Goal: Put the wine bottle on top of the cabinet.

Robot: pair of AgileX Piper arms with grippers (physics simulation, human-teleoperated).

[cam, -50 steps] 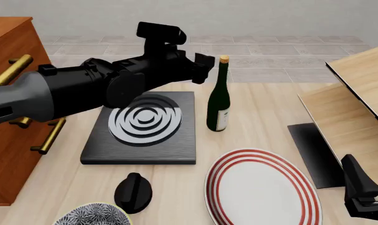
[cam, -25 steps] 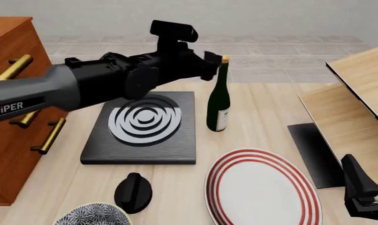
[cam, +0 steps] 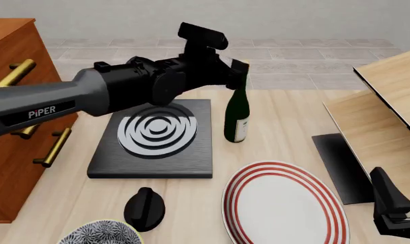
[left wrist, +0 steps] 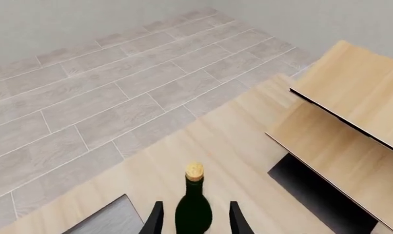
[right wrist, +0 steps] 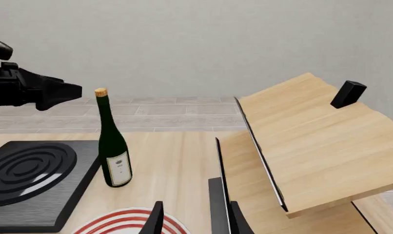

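The left gripper (left wrist: 193, 222), having swung toward 3 o'clock, stood spread just short of the bottle's (cam: 237, 108) neck, apparently not yet pinching, the cabinet (cam: 8, 101) still waiting.

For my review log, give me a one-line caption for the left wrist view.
Left gripper, open, nears the upright wine bottle at its neck, with the pale wood structure beyond.

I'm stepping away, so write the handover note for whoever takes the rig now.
Left gripper: open, fingers just short of the wine bottle at its neck, not closed on it.
Right gripper: open, holding nothing, low at the near right of the table.
Bottle: upright on the table beside the black burner plate.
Cabinet: at the far left.
Under way: approach. Left: grip, lift, set on the cabinet.
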